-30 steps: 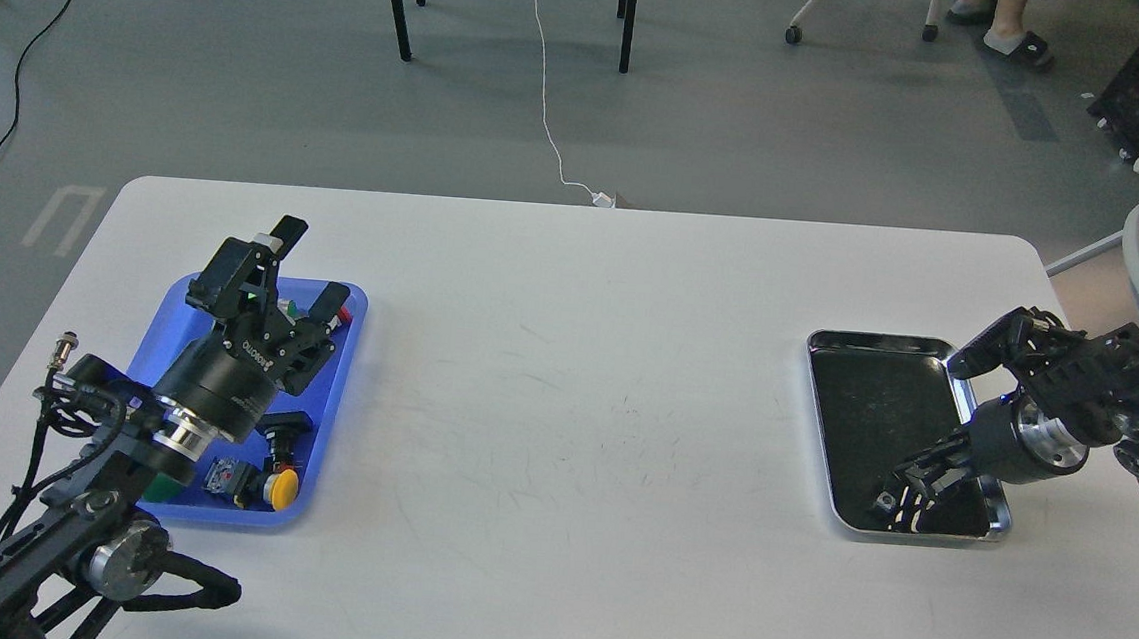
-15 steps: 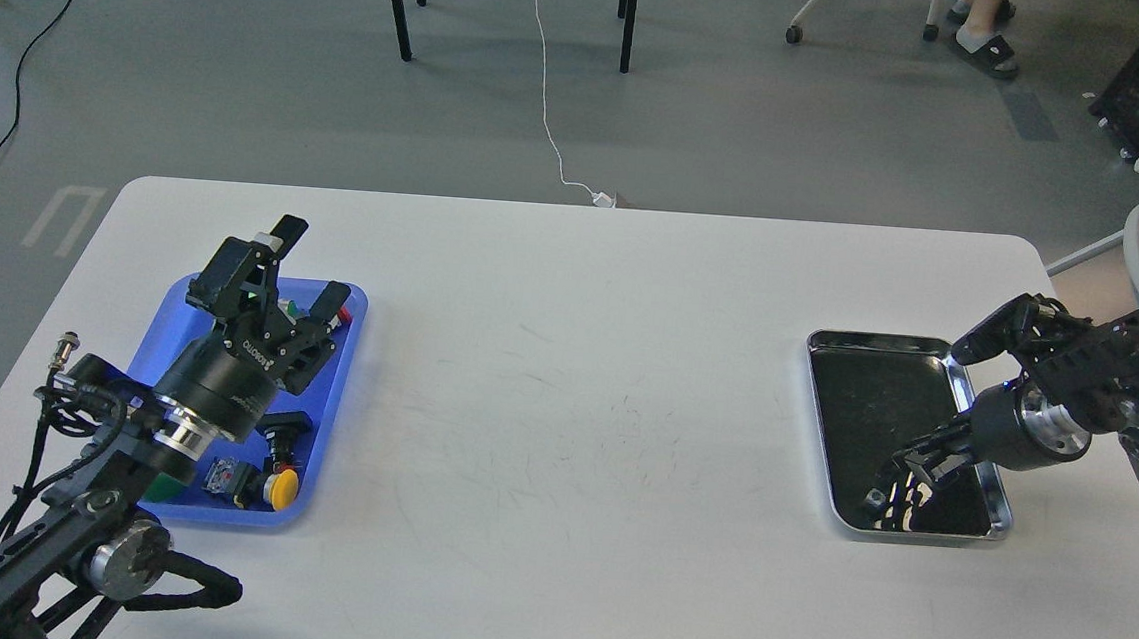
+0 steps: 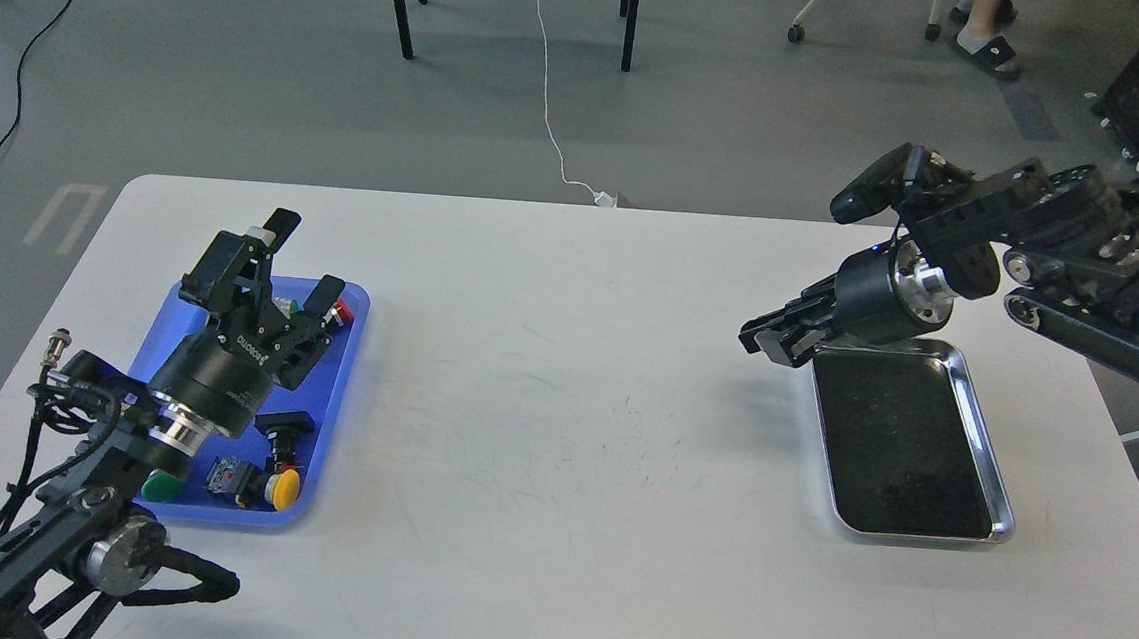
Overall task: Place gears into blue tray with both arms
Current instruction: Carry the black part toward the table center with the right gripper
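Two trays sit on the white table [image 3: 563, 409]: the silver tray [image 3: 985, 429] right, the blue tray [image 3: 336, 383] left, partly hidden by the left gripper [image 3: 305, 259], jaws apart. Right gripper [image 3: 769, 335] hovers beyond the silver tray, jaws seemingly together; any gears are unreadable.

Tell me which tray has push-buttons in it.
The blue tray on the left, under the left gripper. The silver tray on the right shows only its dark inside.

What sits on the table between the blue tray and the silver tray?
Nothing: in the head view the table is bare between the blue tray and the silver tray.
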